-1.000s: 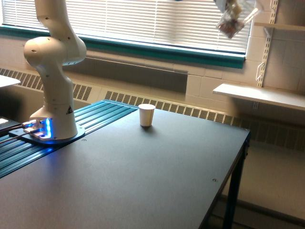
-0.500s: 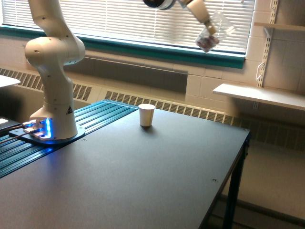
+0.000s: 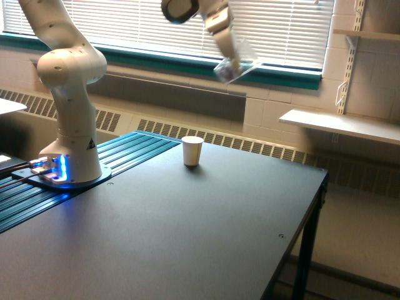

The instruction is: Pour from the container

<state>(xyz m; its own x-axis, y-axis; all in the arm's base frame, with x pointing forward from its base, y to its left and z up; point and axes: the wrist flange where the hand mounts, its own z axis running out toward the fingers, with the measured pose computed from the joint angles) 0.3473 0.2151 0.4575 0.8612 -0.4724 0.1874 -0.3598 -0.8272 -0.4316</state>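
The container (image 3: 235, 64), a small clear plastic cup with dark reddish bits inside, hangs tilted high above the table. My gripper (image 3: 229, 57) is shut on it, reaching down from the arm at the top of the exterior view. The cup is blurred by motion. It is above and toward the exterior view's right of the white paper cup (image 3: 192, 150), which stands upright on the dark table (image 3: 187, 231).
The arm's white base (image 3: 70, 137) stands on a teal ribbed mat at the exterior view's left. Window blinds and a teal sill run behind. A wall shelf (image 3: 340, 125) sits beyond the table's right edge.
The gripper with the clear cup has swung down and toward the exterior view's left, from the top right corner to a spot nearer above the paper cup. The paper cup has not moved.
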